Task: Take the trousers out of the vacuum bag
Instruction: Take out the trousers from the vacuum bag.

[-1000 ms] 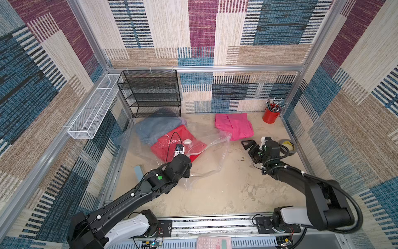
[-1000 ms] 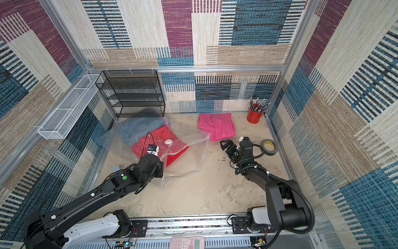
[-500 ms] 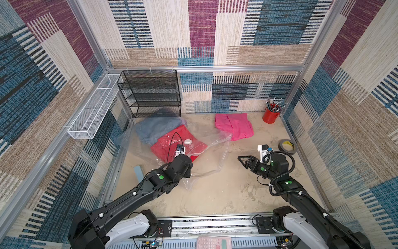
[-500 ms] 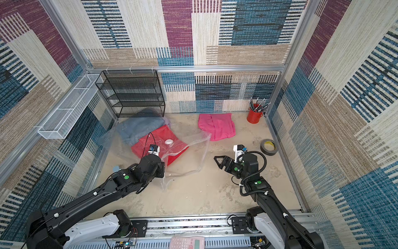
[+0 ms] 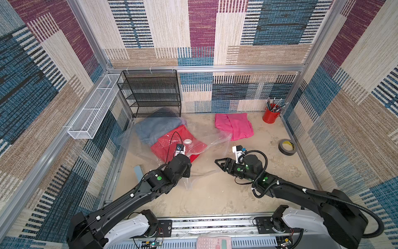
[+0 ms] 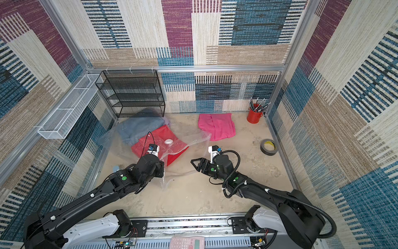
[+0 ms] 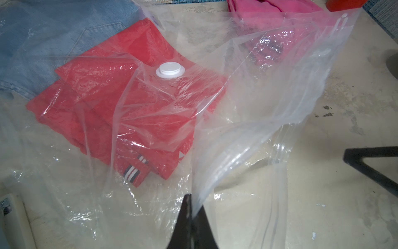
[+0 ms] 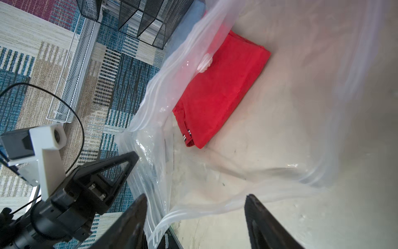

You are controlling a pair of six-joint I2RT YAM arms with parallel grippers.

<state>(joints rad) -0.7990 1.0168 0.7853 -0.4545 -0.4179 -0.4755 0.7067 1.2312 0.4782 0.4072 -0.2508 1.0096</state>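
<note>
We find the left gripper (image 7: 190,207) closed tight on a fold of the vacuum bag (image 7: 269,107), holding the upper lip of its mouth raised off the worktop (image 5: 215,194). The right gripper (image 8: 195,197) has its jaws apart and grips nothing; the bag's open lip lies between them.

A second ago the right arm stood by the pink trousers (image 5: 233,126); it has since swung back to face the bag mouth. We judge that garment delivered and the arm returning for the next.

The red trousers (image 8: 215,92) lie inside, under the white valve cap (image 7: 170,69), striped cuff toward the near edge (the likeliest next grasp). The denim trousers (image 5: 157,127) lie deeper, toward the far left corner. The pink pair rests clear of the bag by the far edge.

Also present:
- a black mesh rack (image 5: 150,92)
- a white wire basket (image 5: 92,107)
- a red pen cup (image 5: 270,115) in the far right corner
- a tape roll (image 5: 287,146) at the right edge
</note>
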